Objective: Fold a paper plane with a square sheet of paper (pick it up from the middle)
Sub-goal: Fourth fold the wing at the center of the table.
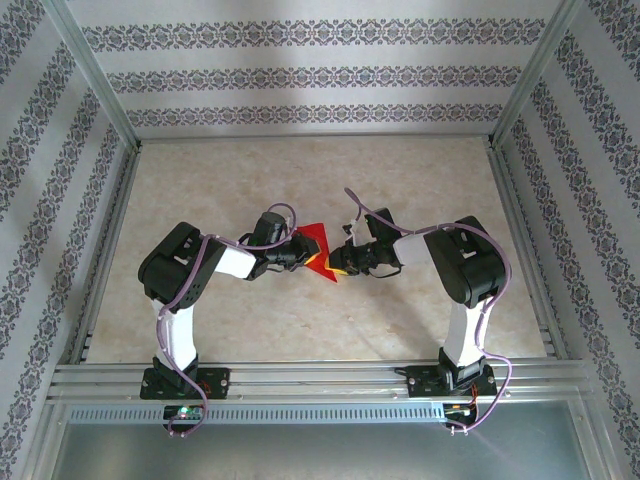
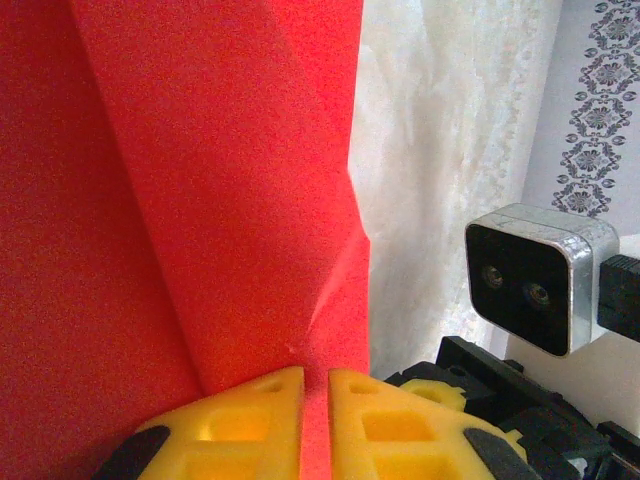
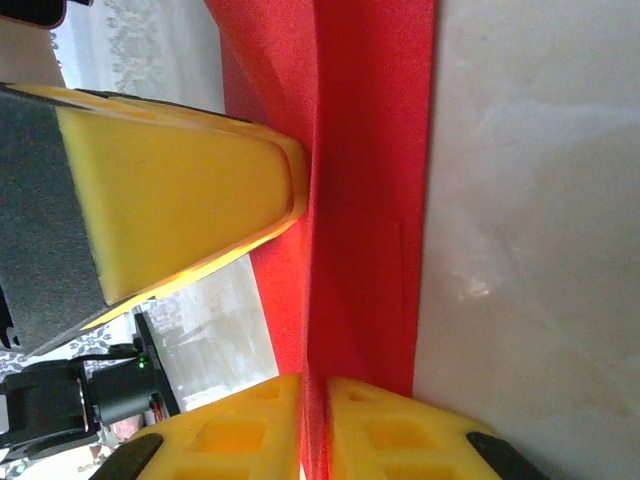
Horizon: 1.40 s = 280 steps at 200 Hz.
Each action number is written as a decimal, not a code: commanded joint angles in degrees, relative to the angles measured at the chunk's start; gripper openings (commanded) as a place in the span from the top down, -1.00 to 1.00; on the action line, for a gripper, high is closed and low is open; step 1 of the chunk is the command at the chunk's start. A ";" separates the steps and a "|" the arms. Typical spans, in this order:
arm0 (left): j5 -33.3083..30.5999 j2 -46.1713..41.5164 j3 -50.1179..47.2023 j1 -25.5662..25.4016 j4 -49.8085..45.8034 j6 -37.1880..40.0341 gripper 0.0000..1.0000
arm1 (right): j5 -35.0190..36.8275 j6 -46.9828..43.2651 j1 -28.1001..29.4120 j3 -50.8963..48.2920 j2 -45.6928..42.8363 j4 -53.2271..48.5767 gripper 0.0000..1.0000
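Paper: the red paper sheet (image 1: 316,242) is off the table (image 1: 300,330), held up between the two arms near the middle of the workspace. It is already creased and shows a pointed, triangular outline from above.
Left claw: the left gripper (image 2: 316,385) is pinched closed on the sheet's lower edge, with a yellow finger on either side of a thin red strip. A long diagonal fold runs up from the grip.
Right claw: the right gripper (image 3: 315,400) also has the sheet in its narrow slit and looks clamped on a folded edge (how firmly, I cannot tell).
Neighbours: the two claws sit just beside each other. One of the left arm's fingers (image 3: 180,190) crosses the right wrist view, touching or almost touching the paper.
Step in hand: mid-fold, by my judgement — there are creases, but no finished dart yet.
Next move: probably one claw anchors the sheet while the other lets go to re-grip or press the crease. That calls for small, coordinated motion so the thin paper neither tears nor slips and the crowded fingers don't collide.
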 commanded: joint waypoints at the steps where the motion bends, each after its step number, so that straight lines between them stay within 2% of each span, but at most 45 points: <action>1: 1.09 0.87 1.00 0.56 2.25 0.58 0.71 | 6.48 -1.29 0.80 -0.35 4.34 -3.09 0.63; 71: 2.87 0.96 1.69 0.41 3.24 0.83 0.71 | 8.49 -1.95 0.84 0.09 4.87 -5.23 0.60; 116: 3.42 0.62 2.04 0.47 3.12 1.16 0.70 | 9.80 -2.19 0.77 -0.02 5.05 -5.95 0.71; 214: 0.90 -1.71 -0.72 0.73 4.76 0.70 0.69 | 6.35 -1.22 -0.90 -3.03 5.23 0.99 0.84; 280: -3.13 -4.14 -4.94 1.31 3.87 0.82 0.69 | 5.20 -4.94 -1.07 -3.16 3.91 1.94 0.86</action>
